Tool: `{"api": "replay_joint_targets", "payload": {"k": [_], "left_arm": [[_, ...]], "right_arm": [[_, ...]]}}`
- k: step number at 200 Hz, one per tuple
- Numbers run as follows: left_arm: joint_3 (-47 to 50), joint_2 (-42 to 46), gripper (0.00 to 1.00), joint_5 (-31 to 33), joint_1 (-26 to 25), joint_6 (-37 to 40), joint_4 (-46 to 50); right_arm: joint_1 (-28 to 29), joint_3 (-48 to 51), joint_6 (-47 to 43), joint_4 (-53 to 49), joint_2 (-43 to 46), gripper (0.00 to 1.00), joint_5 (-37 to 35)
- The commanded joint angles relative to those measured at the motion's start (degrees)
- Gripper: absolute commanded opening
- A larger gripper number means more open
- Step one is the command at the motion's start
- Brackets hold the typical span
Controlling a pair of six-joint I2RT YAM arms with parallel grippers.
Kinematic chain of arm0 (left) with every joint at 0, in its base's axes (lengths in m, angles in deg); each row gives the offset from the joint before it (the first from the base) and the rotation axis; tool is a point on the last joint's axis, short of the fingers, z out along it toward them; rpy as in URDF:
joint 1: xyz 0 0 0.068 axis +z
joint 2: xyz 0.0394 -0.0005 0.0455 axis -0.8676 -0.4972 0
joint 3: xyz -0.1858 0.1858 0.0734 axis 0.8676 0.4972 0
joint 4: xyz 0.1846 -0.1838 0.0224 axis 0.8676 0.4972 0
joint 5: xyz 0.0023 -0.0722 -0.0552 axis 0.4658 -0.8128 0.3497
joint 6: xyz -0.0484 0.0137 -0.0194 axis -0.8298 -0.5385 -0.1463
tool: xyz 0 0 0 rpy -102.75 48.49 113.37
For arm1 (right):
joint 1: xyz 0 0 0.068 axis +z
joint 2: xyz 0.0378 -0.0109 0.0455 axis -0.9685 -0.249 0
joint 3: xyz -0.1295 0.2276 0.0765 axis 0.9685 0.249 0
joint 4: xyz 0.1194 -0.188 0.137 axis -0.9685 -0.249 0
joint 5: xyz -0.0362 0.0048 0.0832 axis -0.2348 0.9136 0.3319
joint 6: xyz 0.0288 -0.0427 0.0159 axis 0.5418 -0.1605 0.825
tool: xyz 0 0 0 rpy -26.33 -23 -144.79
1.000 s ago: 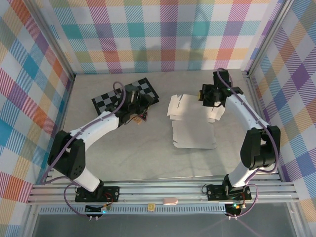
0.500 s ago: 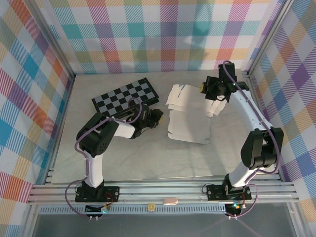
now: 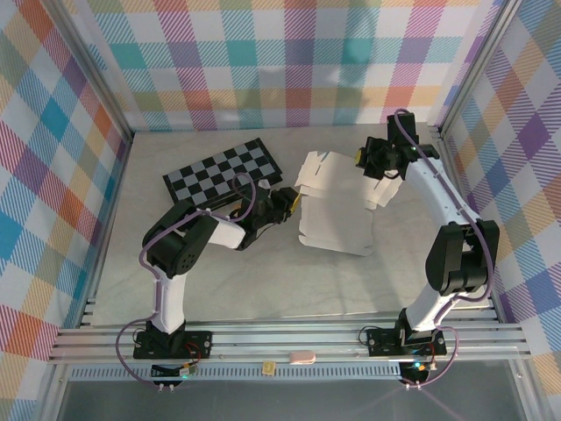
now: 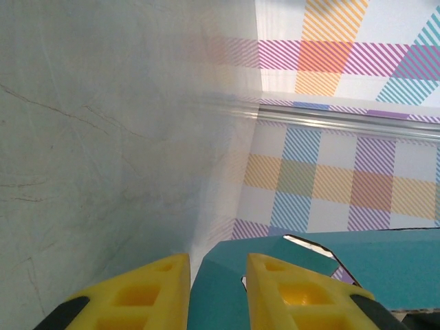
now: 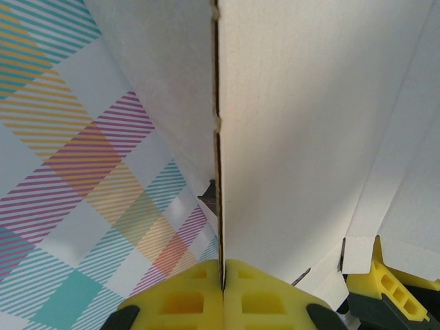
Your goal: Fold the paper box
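Progress: early. Box [image 3: 337, 215] is an open blank, white side up, on the table [image 3: 263, 289] between the two tools. No walls are closed and no flap is tucked that I can see, so by my read nearly all the folding is left. Right tool [image 3: 379, 171] is pinched tight on a thin edge of the box; in the wrist view the panel rises straight ahead of its fingers. Left tool [image 3: 289, 200] sits at the opposite edge, jaws parted a little with a teal flap in the gap; can't tell if the pads touch it. Unclear whether any crease is bent yet: the blank looks tilted up near the right tool. Flaps beyond that tool are partly covered, and the wrist views crop most of the box.
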Motion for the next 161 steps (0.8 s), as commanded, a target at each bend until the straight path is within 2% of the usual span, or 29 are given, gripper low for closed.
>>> {"api": "replay_joint_targets", "payload": {"k": [1,44,79,133,161], "left_arm": [[-1.4,0.1,0.27,1.0,-1.2,-0.3,-5.9],[-2.6,1.1,0.32,1.4,-2.3,3.3,-3.5],[-5.1,2.8,0.35,1.4,-2.9,8.2,3.9],[-14.2,4.7,0.37,2.4,-4.1,21.1,31.9],[-17.1,5.4,0.37,3.9,-4.4,26.3,41.3]], "right_arm": [[-0.3,-1.8,9.8,-1.4,-0.9,0.00,2.9],[-0.3,-2.0,9.9,-1.1,-1.0,0.00,3.6],[-0.3,-1.5,9.7,-0.9,-0.9,0.00,4.4],[-0.1,-0.6,9.1,-1.2,-0.1,0.00,4.8],[0.3,-0.2,8.4,-1.5,0.3,0.00,4.5]]}}
